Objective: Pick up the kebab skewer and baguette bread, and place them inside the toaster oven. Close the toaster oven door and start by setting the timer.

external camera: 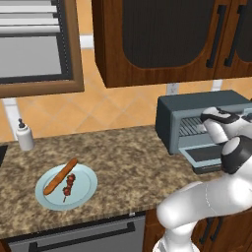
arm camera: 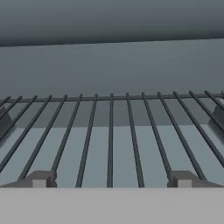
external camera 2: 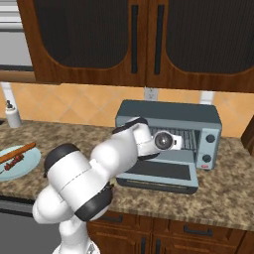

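Toaster oven surrounds the claw, whose spread, empty fingers point over the wire rack; the toaster oven door lies dropped open below it. Well off to the claw's left, the plate carries the baguette bread beside the kebab skewer.

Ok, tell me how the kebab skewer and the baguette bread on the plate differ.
The baguette bread is one smooth orange-brown loaf; the kebab skewer is a thin stick carrying dark red chunks. The baguette bread is clearly longer than the kebab skewer. Both lie side by side on the pale blue plate, slanted the same way.
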Controlling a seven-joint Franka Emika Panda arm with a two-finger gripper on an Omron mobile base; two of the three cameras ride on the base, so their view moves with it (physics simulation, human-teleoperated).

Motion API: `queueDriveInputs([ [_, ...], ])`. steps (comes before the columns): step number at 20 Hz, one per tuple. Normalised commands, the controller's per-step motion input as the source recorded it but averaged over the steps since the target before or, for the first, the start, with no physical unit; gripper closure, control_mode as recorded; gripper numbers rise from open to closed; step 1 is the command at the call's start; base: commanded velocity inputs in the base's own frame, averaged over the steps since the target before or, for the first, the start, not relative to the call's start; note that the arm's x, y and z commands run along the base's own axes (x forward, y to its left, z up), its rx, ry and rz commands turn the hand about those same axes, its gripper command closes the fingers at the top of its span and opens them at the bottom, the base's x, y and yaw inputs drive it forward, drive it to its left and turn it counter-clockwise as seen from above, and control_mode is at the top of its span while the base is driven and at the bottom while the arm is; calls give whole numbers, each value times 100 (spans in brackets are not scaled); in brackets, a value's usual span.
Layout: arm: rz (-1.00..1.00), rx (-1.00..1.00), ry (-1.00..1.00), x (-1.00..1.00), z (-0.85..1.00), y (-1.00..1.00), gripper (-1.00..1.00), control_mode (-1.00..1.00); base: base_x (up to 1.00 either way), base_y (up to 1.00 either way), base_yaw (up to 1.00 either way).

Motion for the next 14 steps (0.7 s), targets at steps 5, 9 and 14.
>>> queueDriveInputs([
  [5, 0, 0, 0, 10, -11, 0, -100, -100, 0, 0, 0],
  [9, 0, 0, 0, 14, -4, 0, -100, -100, 0, 0, 0],
  [14, 0, 0, 5, -1, -55, 0, -100, -100, 0, 0, 0],
])
